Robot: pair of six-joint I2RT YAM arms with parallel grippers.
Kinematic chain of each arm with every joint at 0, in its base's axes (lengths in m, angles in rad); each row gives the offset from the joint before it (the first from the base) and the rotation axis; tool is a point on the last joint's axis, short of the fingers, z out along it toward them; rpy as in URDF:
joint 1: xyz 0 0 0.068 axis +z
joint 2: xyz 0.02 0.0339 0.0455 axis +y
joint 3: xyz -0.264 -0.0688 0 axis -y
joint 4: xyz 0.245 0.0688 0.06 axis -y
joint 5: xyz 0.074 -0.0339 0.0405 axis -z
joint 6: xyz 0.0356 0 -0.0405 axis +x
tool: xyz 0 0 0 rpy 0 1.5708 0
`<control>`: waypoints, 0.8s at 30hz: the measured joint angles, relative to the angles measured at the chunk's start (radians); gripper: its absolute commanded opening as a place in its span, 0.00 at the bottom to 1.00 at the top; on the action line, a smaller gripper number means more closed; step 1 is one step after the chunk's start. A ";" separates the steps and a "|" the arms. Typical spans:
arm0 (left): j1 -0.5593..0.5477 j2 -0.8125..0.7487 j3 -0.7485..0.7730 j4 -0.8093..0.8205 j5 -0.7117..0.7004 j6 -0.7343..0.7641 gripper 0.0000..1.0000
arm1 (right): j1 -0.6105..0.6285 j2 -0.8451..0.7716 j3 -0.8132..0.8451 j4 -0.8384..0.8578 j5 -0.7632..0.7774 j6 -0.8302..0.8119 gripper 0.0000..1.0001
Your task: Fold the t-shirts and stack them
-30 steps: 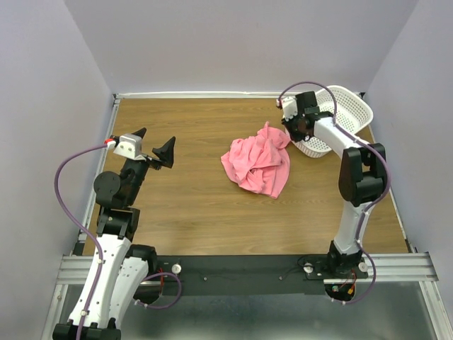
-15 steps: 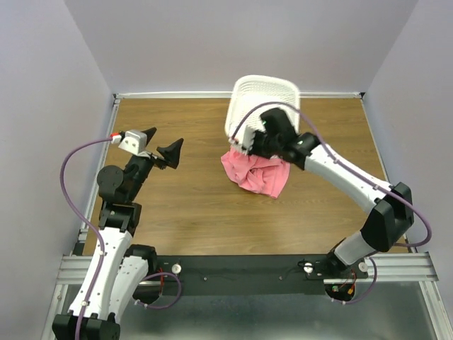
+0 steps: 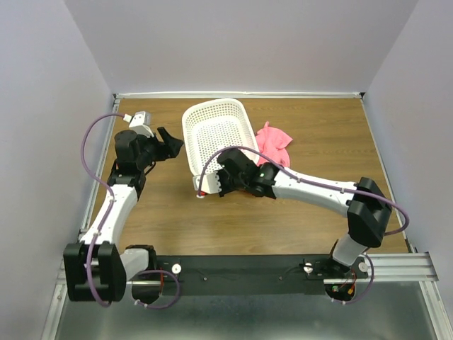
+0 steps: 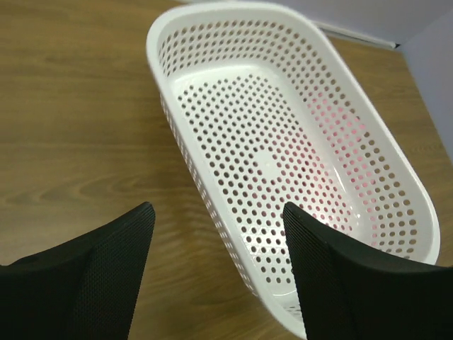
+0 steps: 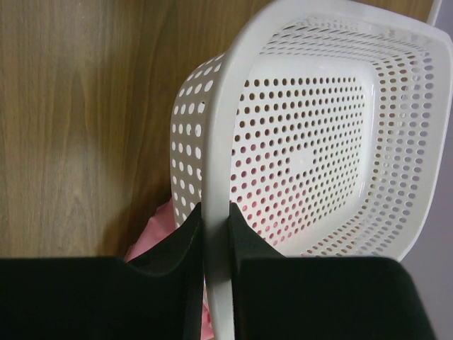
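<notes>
Since the basket (image 3: 216, 134) is pinched by its near rim in the right pincer (image 5: 216, 221), which is nearly shut on it, it is likely being held so that the shirt (image 3: 274, 142) is not covered. The shirt is bunched up just right of the basket, near the middle of the desk's (image 3: 333, 127) far edge. The left pincer (image 3: 170, 145) is held wide by the basket's left side, with nothing in it.

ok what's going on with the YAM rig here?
The right gripper is clamped on the rim of the white perforated plastic basket, holding it mid-table. The crumpled pink cloth t-shirt lies unfolded on the wooden table beside the basket. The left gripper hovers open at the basket's other side, holding nothing. Folding has not begun.
</notes>
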State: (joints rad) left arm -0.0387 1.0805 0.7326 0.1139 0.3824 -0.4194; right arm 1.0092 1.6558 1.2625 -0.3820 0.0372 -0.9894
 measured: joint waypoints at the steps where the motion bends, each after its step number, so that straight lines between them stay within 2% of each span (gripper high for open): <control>1: 0.021 0.037 0.000 -0.019 0.005 -0.020 0.74 | 0.008 0.007 0.000 0.008 0.007 -0.003 0.01; 3: 0.046 0.088 0.000 -0.033 0.016 -0.040 0.70 | 0.028 0.027 0.000 0.044 0.030 -0.012 0.01; 8: 0.040 0.241 0.001 -0.059 0.058 -0.079 0.67 | 0.068 0.047 0.000 0.080 0.048 -0.015 0.01; 10: 0.019 0.272 0.007 -0.071 0.061 -0.082 0.55 | 0.076 0.051 0.000 0.090 0.053 -0.015 0.01; 12: -0.015 0.301 0.021 -0.083 0.061 -0.083 0.28 | 0.083 0.054 0.000 0.103 0.058 -0.014 0.01; 13: -0.027 0.310 0.027 -0.089 0.058 -0.080 0.07 | 0.084 0.054 0.000 0.106 0.061 -0.014 0.00; 14: -0.037 0.318 0.033 -0.093 0.044 -0.086 0.00 | 0.085 0.054 0.000 0.107 0.062 -0.014 0.01; 15: -0.040 0.326 0.043 -0.100 0.028 -0.119 0.00 | 0.090 0.055 0.000 0.113 0.048 -0.009 0.07; 17: -0.046 0.337 0.068 -0.099 0.017 -0.127 0.00 | 0.117 0.060 -0.002 0.137 0.054 -0.003 0.61; 19: -0.046 0.331 0.084 -0.124 -0.011 -0.113 0.00 | 0.123 0.056 -0.002 0.150 0.064 0.012 1.00; 24: -0.010 0.323 0.165 -0.216 -0.177 0.007 0.00 | 0.069 0.010 -0.002 0.157 0.088 0.093 1.00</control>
State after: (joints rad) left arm -0.0483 1.4033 0.8978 -0.1024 0.2054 -0.4122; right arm 1.0782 1.6653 1.2610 -0.2249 0.1249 -0.8959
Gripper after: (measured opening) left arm 0.140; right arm 0.995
